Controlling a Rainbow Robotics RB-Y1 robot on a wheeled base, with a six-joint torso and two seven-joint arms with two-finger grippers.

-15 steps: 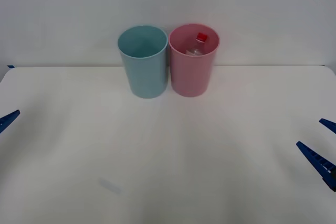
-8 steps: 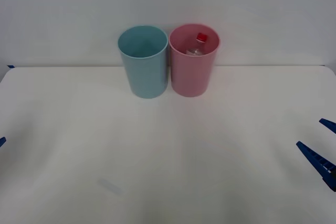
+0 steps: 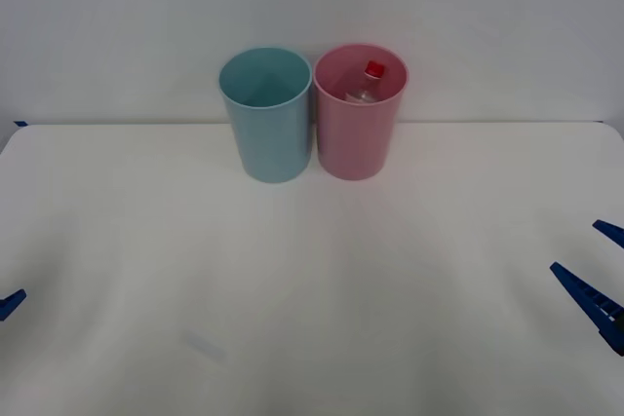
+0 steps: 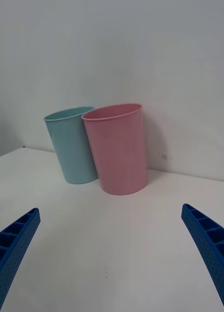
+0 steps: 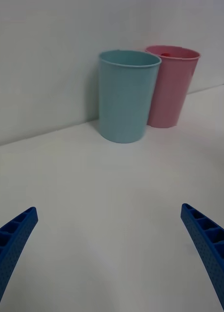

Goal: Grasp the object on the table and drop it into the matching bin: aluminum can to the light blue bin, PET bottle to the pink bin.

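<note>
The PET bottle (image 3: 368,85) sits inside the pink bin (image 3: 357,133), red cap up. My left gripper (image 5: 112,253) and right gripper (image 4: 112,253) are spread wide, empty, raised at the table's (image 3: 312,270) edges, well apart from the light blue bin (image 3: 267,129)

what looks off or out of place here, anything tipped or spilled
Nothing stands out. The tall light blue plastic bin and tall pink plastic bin stand upright side by side on the white table; the clear red-capped bottle sits inside the pink one.

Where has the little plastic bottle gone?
In the front view, the PET bottle sits inside the pink bin, at the table's far edge, right of the light blue bin.
</note>
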